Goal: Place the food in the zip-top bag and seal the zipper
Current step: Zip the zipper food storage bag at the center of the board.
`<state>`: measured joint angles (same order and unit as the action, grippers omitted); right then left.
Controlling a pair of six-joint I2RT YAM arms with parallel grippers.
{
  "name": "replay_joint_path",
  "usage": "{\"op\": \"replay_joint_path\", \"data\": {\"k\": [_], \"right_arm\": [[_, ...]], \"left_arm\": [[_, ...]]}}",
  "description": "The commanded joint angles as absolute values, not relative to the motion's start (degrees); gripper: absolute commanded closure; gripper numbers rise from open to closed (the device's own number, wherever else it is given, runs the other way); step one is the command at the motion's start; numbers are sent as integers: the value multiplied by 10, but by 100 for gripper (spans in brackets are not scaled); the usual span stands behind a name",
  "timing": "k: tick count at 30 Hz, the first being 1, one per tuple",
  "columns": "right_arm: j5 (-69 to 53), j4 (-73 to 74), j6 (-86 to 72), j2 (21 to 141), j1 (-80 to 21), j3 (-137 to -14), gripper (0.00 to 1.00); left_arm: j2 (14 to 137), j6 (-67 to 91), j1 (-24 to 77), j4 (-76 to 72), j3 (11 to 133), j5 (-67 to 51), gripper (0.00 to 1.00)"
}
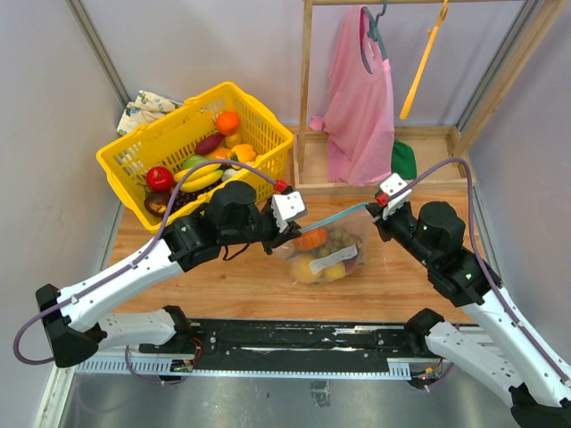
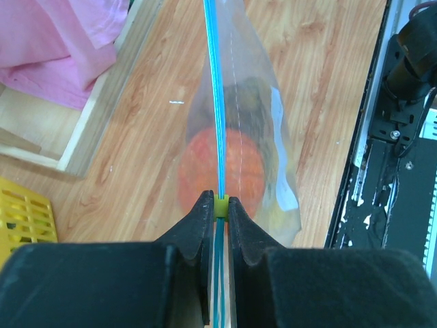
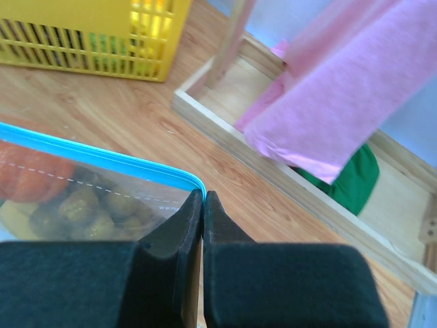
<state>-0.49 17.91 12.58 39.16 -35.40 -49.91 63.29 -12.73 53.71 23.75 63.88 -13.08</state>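
Between the fingertips of the left claw (image 2: 218, 201), the zipper (image 2: 216, 102) is found clamped at a small yellow-green tab (image 2: 220, 207). At the opposite end, the right claw (image 3: 203, 205) is clenched on the corner of the zip-top bag (image 3: 140, 186). The strip is thereby held taut and straight, which is judged to suit running it shut. Inside, the food is contained: an orange fruit (image 2: 222, 167) and a grape cluster (image 3: 80, 208). Contact with the tabletop (image 2: 136, 137) cannot be confirmed. Both arms are extended inward, wrists opposed across the bag.
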Motion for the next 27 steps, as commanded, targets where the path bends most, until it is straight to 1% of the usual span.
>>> {"op": "replay_joint_path", "data": {"k": [1, 12, 23, 25, 27], "right_arm": [[148, 165, 119, 376, -350, -489, 100], [286, 172, 83, 378, -341, -481, 99], [291, 165, 50, 392, -321, -473, 99], [272, 162, 49, 395, -316, -470, 99], [226, 157, 48, 403, -315, -466, 99]], "left_arm": [[607, -121, 537, 262, 624, -111, 100], [594, -117, 537, 265, 597, -76, 100], [593, -111, 536, 258, 580, -31, 100], [592, -108, 536, 251, 573, -28, 100], [597, -102, 536, 236, 566, -36, 100]]}}
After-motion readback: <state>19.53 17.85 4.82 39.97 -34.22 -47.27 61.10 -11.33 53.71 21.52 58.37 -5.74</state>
